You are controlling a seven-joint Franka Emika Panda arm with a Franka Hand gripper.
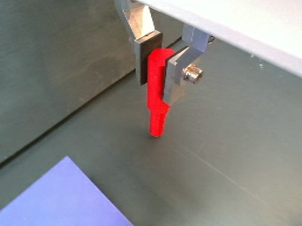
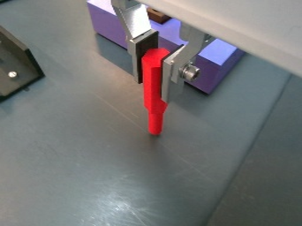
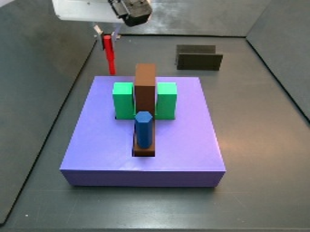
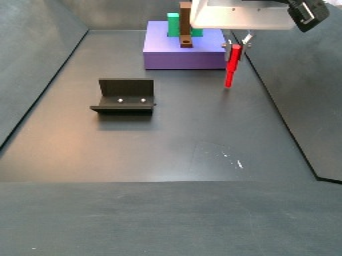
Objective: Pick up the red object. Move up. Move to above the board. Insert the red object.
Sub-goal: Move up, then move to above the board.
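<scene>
A: Clearance around the gripper [image 2: 158, 55]?
B: It holds the red object [image 2: 154, 93] above bare floor, just beside the board [image 3: 145, 149].
A: Obstructions on the board?
B: 2 green blocks [image 3: 125, 100], 1 brown bar [image 3: 145, 95], 1 blue peg [image 3: 143, 129]. The fixture [image 4: 124, 97] stands well apart.

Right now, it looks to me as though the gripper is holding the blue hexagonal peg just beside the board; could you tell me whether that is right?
Not quite: the gripper is shut on the red object, as both wrist views show. The blue hexagonal peg stands on the board in a side view. The rest holds.
</scene>
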